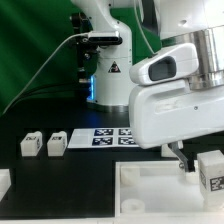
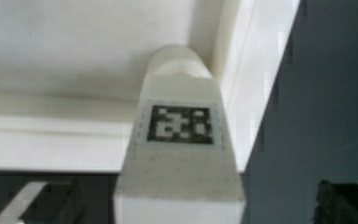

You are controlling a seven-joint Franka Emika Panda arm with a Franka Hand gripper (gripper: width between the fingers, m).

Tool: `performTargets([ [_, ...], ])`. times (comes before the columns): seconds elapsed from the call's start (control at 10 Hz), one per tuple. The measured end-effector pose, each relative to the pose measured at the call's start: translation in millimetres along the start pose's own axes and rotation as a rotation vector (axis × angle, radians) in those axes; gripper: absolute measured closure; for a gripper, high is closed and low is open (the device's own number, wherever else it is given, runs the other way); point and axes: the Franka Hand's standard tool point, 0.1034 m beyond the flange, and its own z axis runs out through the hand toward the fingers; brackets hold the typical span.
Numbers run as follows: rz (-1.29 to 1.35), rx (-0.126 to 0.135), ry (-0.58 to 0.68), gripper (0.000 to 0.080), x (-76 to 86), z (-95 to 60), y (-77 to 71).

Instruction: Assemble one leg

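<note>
Ext cam faces arm (image 1: 175, 95); wrist cam close on leg (image 2: 176, 150).

The arm (image 1: 108, 45) is white, with smooth rounded shells, and a silver ring shows at a joint. On its base (image 1: 108, 82) there is a small warning triangle sticker (image 1: 113, 68), and a blue light (image 1: 93, 85) glows beside it. A thin pale cable (image 1: 50, 55) runs in a curve to the arm. The near link carries a dark grey oval patch (image 1: 165, 68). The claw (image 1: 183, 156) has a white boxy housing (image 1: 175, 112) and a dark finger (image 1: 180, 153).
</note>
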Motion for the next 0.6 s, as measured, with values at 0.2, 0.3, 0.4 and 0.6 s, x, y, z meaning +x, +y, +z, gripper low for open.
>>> performTargets([
  [0.2,0.007,0.004,-0.010,0.0151,1.5,5.4,2.0],
  [0.3,0.005,0.004,-0.011,0.0151,1.3,5.9,0.6],
  [0.4,0.005,0.004,-0.011,0.0151,1.2,5.9,1.1],
  [0.6,0.005,0.004,-0.011,0.0247,1.2,6.0,1.2],
])
